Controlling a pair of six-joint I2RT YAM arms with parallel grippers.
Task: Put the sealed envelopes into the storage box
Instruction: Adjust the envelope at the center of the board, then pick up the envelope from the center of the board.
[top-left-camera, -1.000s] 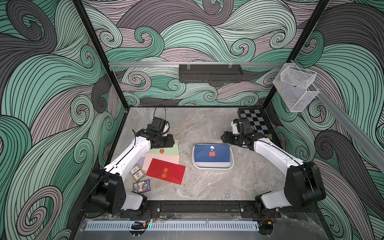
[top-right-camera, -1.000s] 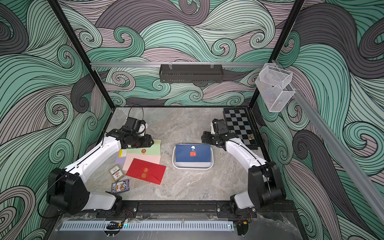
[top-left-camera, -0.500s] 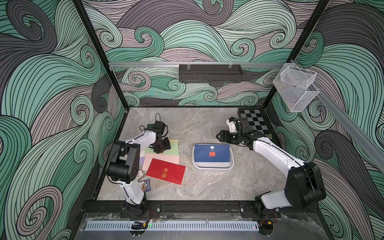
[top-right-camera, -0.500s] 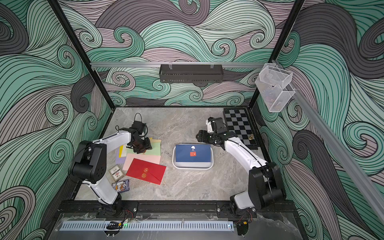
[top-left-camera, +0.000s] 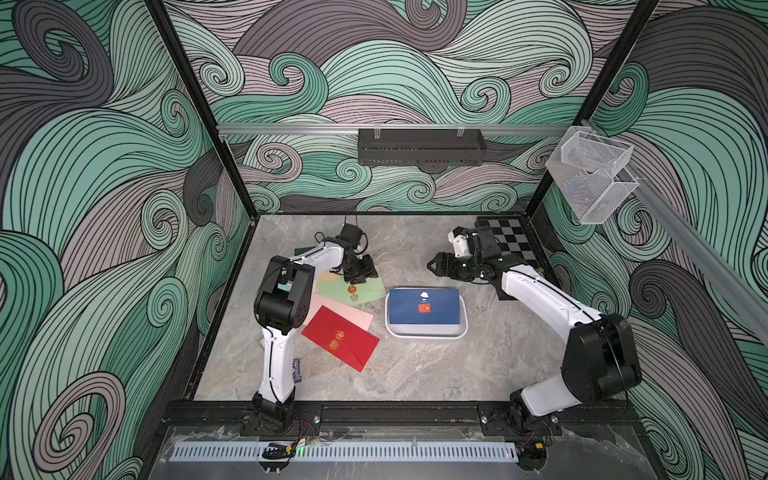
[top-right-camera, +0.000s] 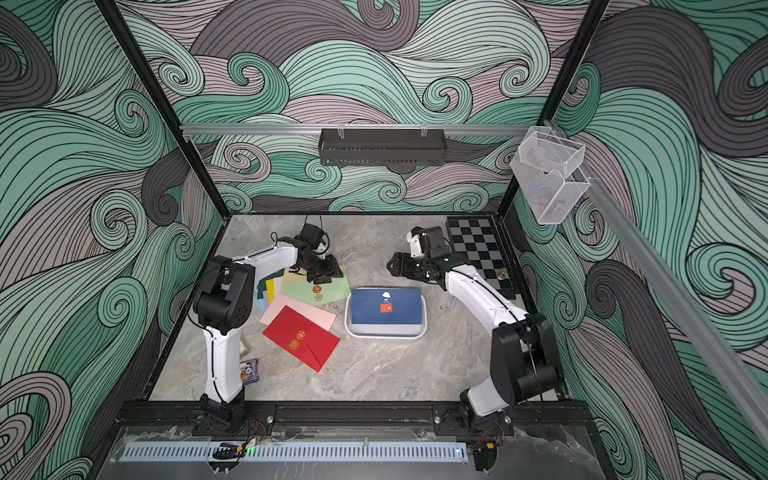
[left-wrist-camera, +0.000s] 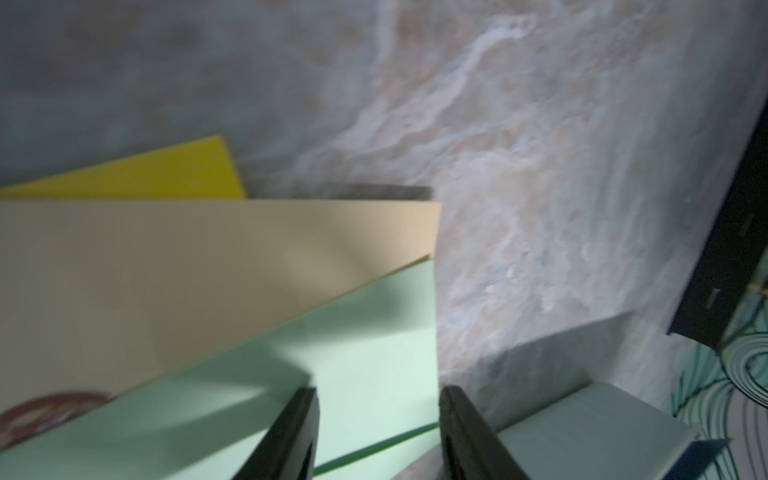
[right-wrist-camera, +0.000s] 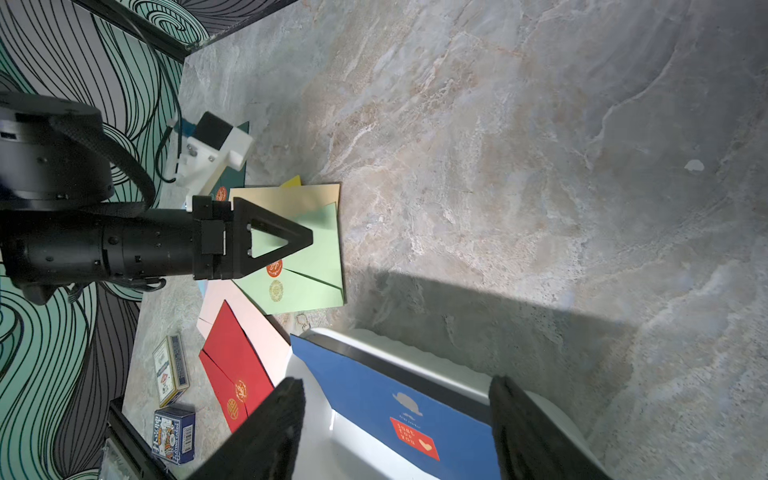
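Near left on the bench (top-left-camera: 415, 374), playing-card packs (right-wrist-camera: 174, 432) sit by the left arm's base. Just beyond them a red envelope (top-left-camera: 340, 338) lies askew across a pink envelope (top-left-camera: 360, 318), gold seals facing up. To the right, mid-bench, there's the storage box (top-left-camera: 424, 333), and a blue envelope (top-left-camera: 424, 307) leans tilted inside it! Further back on the left, a light green envelope (top-left-camera: 353, 289) tops a fan of others: a cream envelope (left-wrist-camera: 208, 270) and a yellow envelope (left-wrist-camera: 145, 174) poke out beneath. The left claw (top-left-camera: 360, 273) is right over the green one's far right corner, fingers (left-wrist-camera: 291, 436) apart, one above the paper and one just off its edge. Whether they touch it, I cannot tell. Opposite, the right claw (top-left-camera: 434, 266) hovers just past the box's far edge, spread wide, nothing in it. Far right, a chessboard (top-left-camera: 511, 245), and up on the far wall, a black shelf (top-left-camera: 419, 147).
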